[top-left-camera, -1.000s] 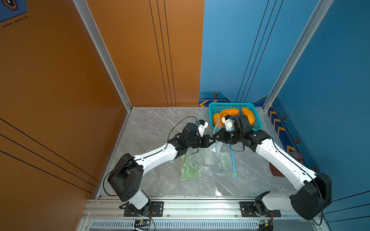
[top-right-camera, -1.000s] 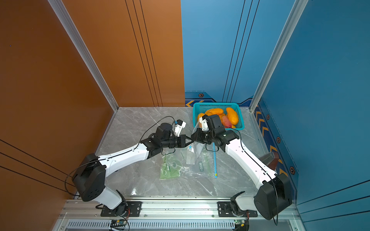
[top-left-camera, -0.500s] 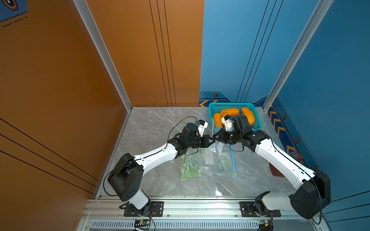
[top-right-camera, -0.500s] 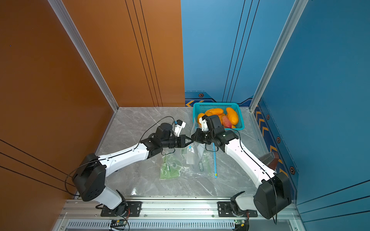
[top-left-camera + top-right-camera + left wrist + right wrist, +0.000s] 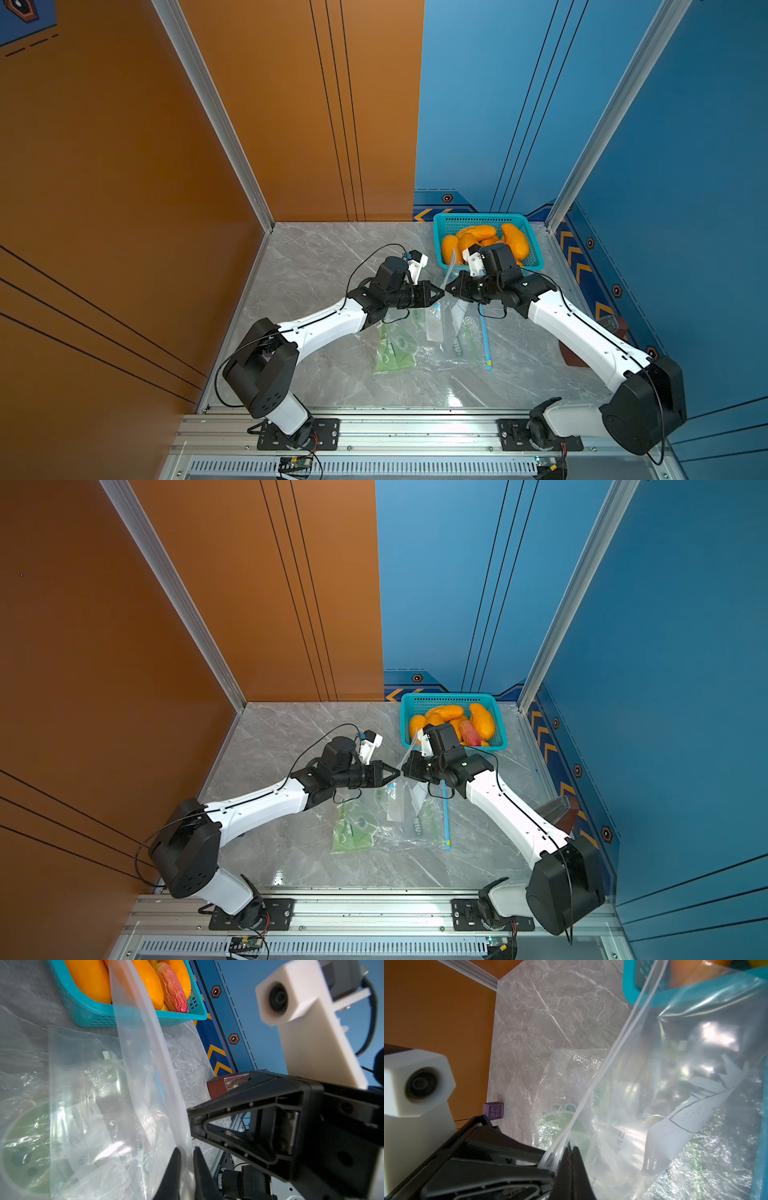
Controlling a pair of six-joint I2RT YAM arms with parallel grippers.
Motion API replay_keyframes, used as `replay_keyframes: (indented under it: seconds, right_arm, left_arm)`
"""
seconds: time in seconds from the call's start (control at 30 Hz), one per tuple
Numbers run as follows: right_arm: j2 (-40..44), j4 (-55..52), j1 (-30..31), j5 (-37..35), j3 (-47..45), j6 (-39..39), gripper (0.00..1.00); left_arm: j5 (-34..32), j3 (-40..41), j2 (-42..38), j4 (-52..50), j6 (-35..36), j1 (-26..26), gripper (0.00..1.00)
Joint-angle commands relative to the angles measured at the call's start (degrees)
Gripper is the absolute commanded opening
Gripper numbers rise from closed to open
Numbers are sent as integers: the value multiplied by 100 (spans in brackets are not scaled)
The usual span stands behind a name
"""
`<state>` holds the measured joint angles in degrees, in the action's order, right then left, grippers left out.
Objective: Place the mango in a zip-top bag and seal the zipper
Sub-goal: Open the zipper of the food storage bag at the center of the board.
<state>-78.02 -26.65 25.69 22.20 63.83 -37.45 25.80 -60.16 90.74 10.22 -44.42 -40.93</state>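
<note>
Only the right wrist view shows a purple cube (image 5: 493,1110) near the bag (image 5: 675,1064).

**Around the worktop — what else we see**

We find a teal basket (image 5: 486,216) at the back right of the grey marble tabletop (image 5: 324,257), against the blue wall (image 5: 685,166). A reddish, wrinkled fruit (image 5: 469,733) lies inside it. Nearer the front, a green printed packet (image 5: 395,349) lies flat. To its right we see a thin blue strip (image 5: 485,345) running front to back. A brown box (image 5: 216,1088) sits at the right edge, near the chevron trim. In the right wrist view we spot a small purple cube (image 5: 493,1110) on the marble beside the orange wall (image 5: 124,166). An aluminium rail (image 5: 415,432) spans the front.
</note>
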Motion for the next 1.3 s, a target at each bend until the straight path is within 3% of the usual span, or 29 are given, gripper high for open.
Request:
replay_keyframes:
  seconds: [0.0, 0.17, 0.4, 0.67, 1.27]
  right_arm:
    - [45, -182, -29, -155, -83, 25, 0]
    - [28, -200, -20, -154, -97, 36, 0]
    - [205, -191, -10, -256, -10, -32, 0]
    - [292, 75, -3, 34, 37, -172, 17]
    - [-123, 270, 133, 63, 143, -249, 16]
  left_arm:
    - [-85, 48, -131, 192, -35, 41, 9]
    - [-114, 31, -97, 195, -60, 48, 1]
    - [-14, 75, -100, 196, -93, 85, 0]
    - [59, 68, -95, 195, -110, 94, 0]
    - [145, 40, -96, 194, -63, 77, 0]
